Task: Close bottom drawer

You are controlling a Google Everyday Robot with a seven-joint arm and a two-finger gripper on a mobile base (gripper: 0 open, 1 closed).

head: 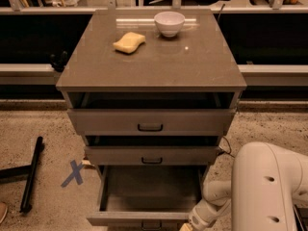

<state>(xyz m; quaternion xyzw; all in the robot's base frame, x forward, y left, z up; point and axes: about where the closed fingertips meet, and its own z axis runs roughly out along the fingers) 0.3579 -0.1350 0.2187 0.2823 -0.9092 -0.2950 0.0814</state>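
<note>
Camera view shows the bottom drawer [144, 196] standing well out beneath the middle drawer [152, 155], its front partly cut off by the lower edge. The end effector [188, 224] sits at that front's right end, mostly cropped, so I cannot tell its state.

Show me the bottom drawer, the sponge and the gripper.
bottom drawer [125, 219]: camera view, on its front panel.
sponge [129, 42]: camera view, on its top face.
gripper [187, 226]: camera view, at the drawer front's right end, on its tip.
</note>
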